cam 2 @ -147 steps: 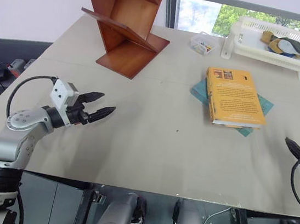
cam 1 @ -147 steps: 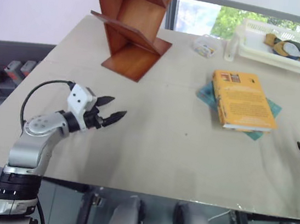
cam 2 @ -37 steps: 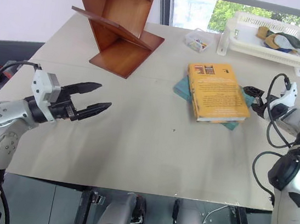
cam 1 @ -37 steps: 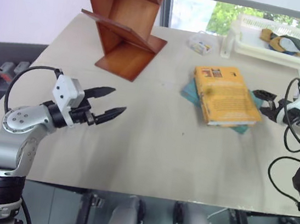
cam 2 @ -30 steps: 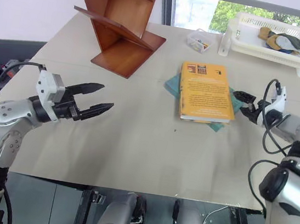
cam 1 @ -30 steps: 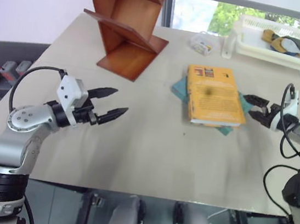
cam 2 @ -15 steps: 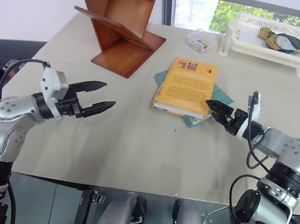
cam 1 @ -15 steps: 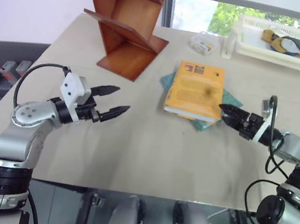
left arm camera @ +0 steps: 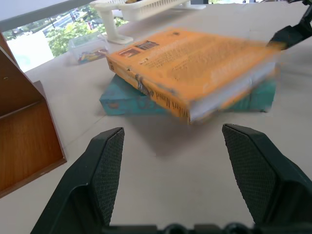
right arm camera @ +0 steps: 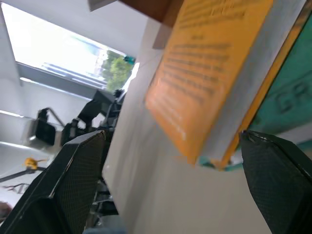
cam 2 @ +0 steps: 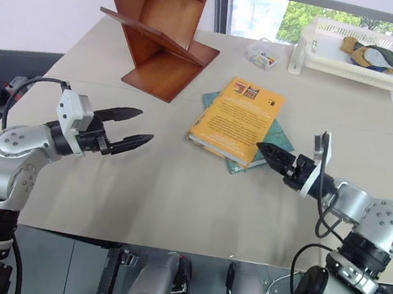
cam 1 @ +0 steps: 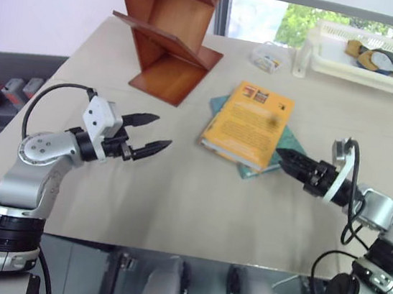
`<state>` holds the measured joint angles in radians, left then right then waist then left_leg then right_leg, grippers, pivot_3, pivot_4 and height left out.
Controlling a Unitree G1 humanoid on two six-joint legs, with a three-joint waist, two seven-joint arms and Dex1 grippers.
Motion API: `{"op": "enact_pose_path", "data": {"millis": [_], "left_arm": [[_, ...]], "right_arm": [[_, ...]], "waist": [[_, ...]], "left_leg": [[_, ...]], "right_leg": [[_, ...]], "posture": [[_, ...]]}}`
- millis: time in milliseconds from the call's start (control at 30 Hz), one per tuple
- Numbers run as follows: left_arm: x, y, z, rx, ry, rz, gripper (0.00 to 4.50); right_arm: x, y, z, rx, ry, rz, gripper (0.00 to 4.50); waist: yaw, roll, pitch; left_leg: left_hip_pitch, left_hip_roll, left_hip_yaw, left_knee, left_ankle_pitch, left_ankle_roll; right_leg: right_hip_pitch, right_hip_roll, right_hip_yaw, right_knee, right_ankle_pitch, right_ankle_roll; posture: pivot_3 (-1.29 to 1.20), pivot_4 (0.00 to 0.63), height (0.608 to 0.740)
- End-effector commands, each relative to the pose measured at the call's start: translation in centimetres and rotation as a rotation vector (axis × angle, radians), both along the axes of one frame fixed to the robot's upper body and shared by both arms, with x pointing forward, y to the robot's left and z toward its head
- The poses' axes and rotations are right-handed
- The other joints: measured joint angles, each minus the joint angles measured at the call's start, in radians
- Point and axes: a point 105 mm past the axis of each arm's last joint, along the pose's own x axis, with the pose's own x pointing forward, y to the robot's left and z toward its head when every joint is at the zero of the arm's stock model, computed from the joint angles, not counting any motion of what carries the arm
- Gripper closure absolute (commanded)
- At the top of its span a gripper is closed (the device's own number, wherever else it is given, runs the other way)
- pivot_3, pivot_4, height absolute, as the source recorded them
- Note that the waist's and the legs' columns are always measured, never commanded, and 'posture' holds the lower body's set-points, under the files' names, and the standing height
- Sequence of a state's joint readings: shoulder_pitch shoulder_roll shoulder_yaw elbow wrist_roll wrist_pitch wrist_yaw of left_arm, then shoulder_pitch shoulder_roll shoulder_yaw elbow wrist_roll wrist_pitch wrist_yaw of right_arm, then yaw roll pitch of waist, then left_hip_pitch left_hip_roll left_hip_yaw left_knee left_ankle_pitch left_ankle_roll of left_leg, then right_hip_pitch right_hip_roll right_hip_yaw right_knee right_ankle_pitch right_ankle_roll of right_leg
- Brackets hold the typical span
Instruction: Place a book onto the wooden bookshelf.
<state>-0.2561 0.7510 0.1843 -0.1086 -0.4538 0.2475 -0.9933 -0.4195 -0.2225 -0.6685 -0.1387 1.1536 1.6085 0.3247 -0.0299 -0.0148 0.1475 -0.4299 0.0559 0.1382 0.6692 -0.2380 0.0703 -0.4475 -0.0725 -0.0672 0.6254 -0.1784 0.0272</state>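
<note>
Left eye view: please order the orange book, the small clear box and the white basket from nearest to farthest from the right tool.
1. The orange book, just beyond the right tool, toward the table's middle.
2. The small clear box, farther back, between shelf and basket.
3. The white basket, at the far right corner.

Glossy wooden bookshelf [cam 1: 169, 38], matt paperback book [cam 1: 247, 122]
</note>
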Motion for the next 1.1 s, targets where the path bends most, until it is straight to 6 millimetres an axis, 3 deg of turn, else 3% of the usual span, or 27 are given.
{"op": "enact_pose_path", "data": {"millis": [33,100,200,400,567,667,833,967,1100], "left_arm": [[0.0,-0.2,1.0,0.013,-0.044,-0.019,0.96],[0.1,-0.3,1.0,0.014,-0.044,-0.025,0.96],[0.2,-0.4,1.0,0.016,-0.044,-0.030,0.96],[0.6,-0.4,1.2,0.022,-0.049,-0.042,0.96],[0.9,-0.6,1.4,0.024,-0.057,-0.051,0.96],[1.1,-0.9,1.3,0.025,-0.062,-0.061,0.96],[1.3,-1.0,1.5,0.023,-0.071,-0.066,0.96],[1.1,-1.0,1.5,0.022,-0.077,-0.061,0.96],[0.9,-0.8,1.5,0.022,-0.083,-0.047,0.96]], "right_arm": [[-1.8,1.0,0.1,-0.039,-0.043,0.063,0.00],[-2.7,0.9,-0.9,-0.128,-0.036,0.061,0.00],[-2.3,-1.1,-1.3,-0.235,-0.084,-0.035,0.00],[-0.4,-6.4,0.8,-0.501,-0.409,-0.266,0.00],[1.5,-7.6,0.7,-0.748,-0.547,-0.326,0.00],[4.7,-7.3,1.1,-0.689,-0.543,-0.464,0.00],[7.8,-7.0,1.2,-0.589,-0.499,-0.552,0.00],[9.5,-6.7,0.5,-0.481,-0.423,-0.577,0.00],[10.0,-5.2,-0.8,-0.387,-0.354,-0.521,0.00]], "waist": [[0.000,0.000,0.000],[0.002,0.000,0.000],[0.006,0.000,0.000],[0.016,0.000,0.000],[0.015,0.000,0.000],[0.009,-0.001,0.000],[0.018,0.000,0.000],[0.019,-0.001,0.000],[0.016,0.000,0.000]], "left_leg": [[0.000,0.000,0.000,0.000,0.000,0.000],[0.000,0.000,0.000,0.000,0.000,0.000],[0.000,0.000,0.000,0.000,0.000,0.001],[0.001,0.000,0.000,0.001,-0.002,0.004],[0.001,0.000,-0.001,0.001,0.000,0.000],[0.001,0.000,0.000,0.001,0.001,-0.001],[0.001,0.000,-0.001,0.002,0.002,-0.002],[-0.001,0.000,-0.001,0.001,0.002,-0.002],[-0.001,0.000,-0.001,0.001,0.002,-0.003]], "right_leg": [[0.000,0.000,0.000,0.000,0.000,0.000],[0.000,0.000,0.000,0.000,0.000,0.000],[0.000,-0.001,0.000,-0.001,-0.002,-0.003],[0.000,0.000,0.000,-0.001,-0.005,0.000],[0.000,0.000,0.000,-0.001,-0.005,0.000],[0.000,0.001,0.000,-0.001,-0.005,0.000],[0.000,0.001,0.000,0.000,-0.004,-0.001],[0.000,0.001,-0.001,0.000,-0.002,-0.003],[0.000,0.001,-0.001,0.000,0.000,0.000]], "posture": [[0.00,0.150,0.712],[0.00,0.150,0.712],[0.00,0.150,0.712],[0.00,0.150,0.712],[0.00,0.150,0.712],[0.00,0.150,0.712],[0.00,0.150,0.712],[0.00,0.150,0.712],[0.00,0.150,0.712]]}}
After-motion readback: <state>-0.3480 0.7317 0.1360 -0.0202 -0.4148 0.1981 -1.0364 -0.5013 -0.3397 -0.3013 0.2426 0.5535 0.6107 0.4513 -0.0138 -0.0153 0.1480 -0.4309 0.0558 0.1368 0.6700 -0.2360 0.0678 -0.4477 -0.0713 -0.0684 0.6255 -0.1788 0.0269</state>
